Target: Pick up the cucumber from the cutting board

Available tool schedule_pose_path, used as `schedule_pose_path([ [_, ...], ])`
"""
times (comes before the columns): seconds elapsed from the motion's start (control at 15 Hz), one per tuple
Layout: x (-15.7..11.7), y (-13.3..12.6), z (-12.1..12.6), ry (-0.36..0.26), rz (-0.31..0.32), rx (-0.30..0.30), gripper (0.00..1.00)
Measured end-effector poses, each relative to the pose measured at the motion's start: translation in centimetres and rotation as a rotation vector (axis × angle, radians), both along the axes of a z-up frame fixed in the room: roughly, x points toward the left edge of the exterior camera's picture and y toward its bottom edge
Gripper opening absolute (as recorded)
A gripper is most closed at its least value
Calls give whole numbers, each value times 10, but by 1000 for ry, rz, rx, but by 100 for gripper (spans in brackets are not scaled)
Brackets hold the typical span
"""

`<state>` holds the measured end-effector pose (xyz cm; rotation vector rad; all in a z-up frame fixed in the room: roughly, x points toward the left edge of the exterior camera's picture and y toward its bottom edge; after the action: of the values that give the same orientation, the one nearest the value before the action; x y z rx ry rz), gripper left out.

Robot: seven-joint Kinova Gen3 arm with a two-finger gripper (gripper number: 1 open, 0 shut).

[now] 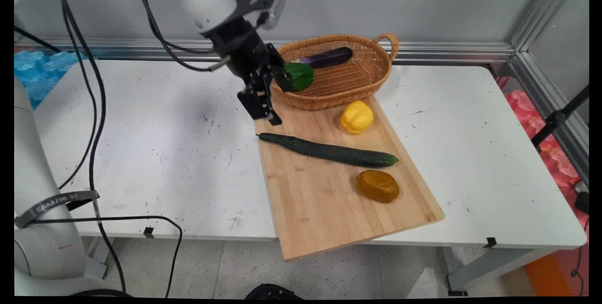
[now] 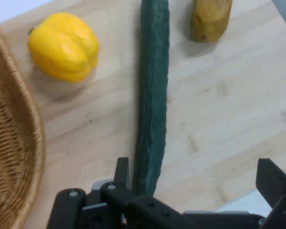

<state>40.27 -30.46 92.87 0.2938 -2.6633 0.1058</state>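
The claw (image 2: pixel 195 191) is spread wide, holding nothing, well above the thin end of the long, stiff, bumpy cucumber (image 1: pixel 329 151) lying across the wooden board (image 1: pixel 329 210) on the table (image 1: pixel 155 153).

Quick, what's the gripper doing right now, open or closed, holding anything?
Gripper: open and holding nothing, fingers spread above the wooden cutting board, high over the stem end of the cucumber.
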Motion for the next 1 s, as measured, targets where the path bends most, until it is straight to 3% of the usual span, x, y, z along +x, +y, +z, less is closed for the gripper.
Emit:
schedule_pose_path([
  [0.47, -24, -5, -41, -4, -24, 18, 100],
  [1.0, -50, -16, -85, -23, 1, 23, 100],
])
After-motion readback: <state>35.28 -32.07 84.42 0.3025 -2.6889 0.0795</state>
